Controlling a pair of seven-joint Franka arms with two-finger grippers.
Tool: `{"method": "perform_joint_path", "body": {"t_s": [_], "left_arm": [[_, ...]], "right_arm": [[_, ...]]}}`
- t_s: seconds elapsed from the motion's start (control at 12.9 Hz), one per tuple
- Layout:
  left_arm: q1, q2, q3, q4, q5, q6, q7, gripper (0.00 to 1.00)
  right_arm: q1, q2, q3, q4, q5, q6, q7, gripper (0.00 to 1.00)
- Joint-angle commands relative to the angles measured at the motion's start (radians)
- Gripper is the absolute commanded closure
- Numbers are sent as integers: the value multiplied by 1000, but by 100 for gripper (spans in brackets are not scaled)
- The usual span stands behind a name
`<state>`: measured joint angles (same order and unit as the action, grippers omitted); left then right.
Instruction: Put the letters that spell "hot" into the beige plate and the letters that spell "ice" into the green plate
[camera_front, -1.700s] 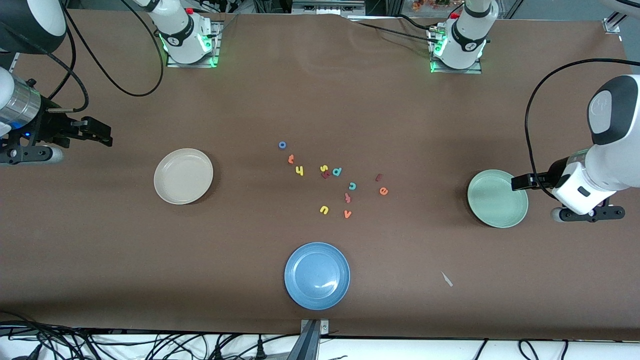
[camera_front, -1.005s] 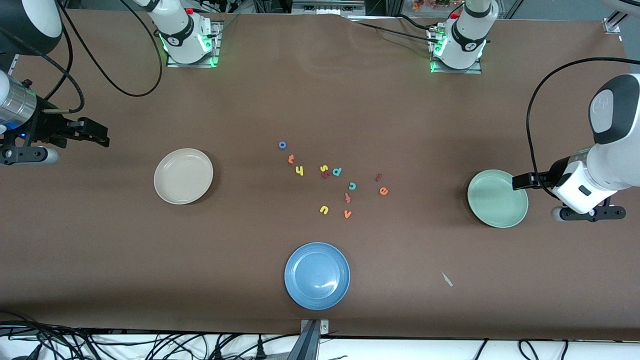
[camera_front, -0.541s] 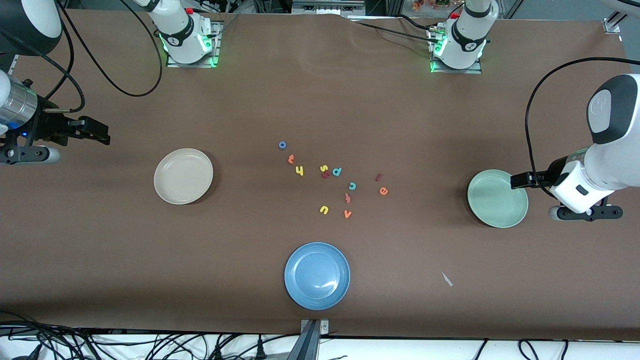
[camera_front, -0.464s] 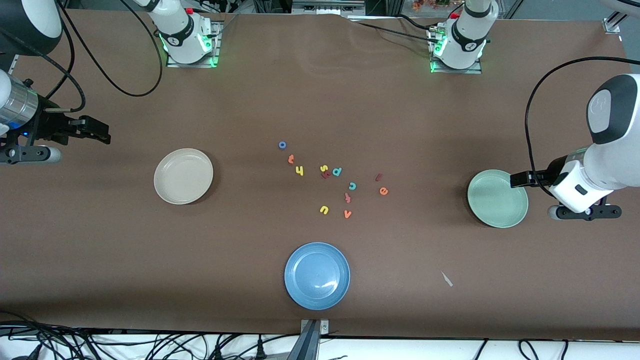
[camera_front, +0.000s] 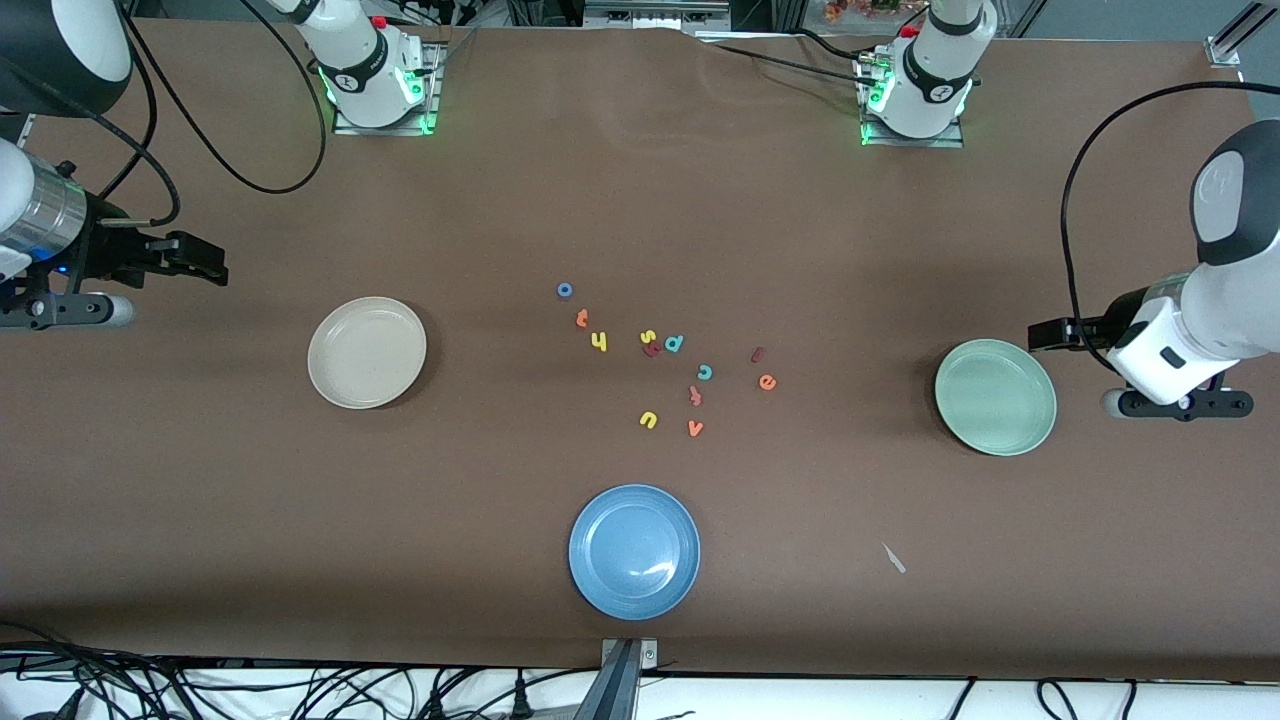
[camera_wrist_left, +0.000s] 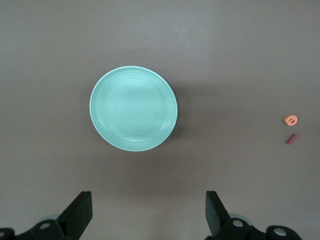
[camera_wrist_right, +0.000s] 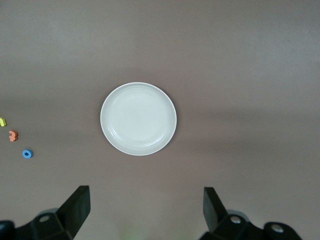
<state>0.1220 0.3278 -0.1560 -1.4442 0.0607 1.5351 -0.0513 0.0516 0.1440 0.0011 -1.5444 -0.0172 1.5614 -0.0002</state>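
The letters lie loose mid-table: blue o, orange t, yellow h, maroon i, teal c, orange e. The beige plate sits empty toward the right arm's end, the green plate empty toward the left arm's end. My left gripper hangs open just off the green plate's rim, holding nothing. Open and empty too, my right gripper hovers outside the beige plate. The right wrist view shows the o and t; the left shows the e and i.
A blue plate sits near the front edge. Among the letters lie a yellow u, orange v, teal d, yellow s and two more reddish letters. A pale scrap lies beside the blue plate.
The left gripper has shifted slightly toward the far side of the table. The right gripper has shifted slightly. No letter has moved.
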Motion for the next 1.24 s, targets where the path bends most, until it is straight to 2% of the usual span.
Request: {"method": "perform_joint_path", "body": {"t_s": [0.0, 1.16], "left_arm": [[11, -27, 4, 1, -13, -42, 57, 1], [13, -26, 6, -1, -13, -41, 68, 1]], "right_arm": [[4, 0, 3, -2, 6, -12, 3, 0], [13, 2, 5, -13, 5, 6, 5, 0]]}}
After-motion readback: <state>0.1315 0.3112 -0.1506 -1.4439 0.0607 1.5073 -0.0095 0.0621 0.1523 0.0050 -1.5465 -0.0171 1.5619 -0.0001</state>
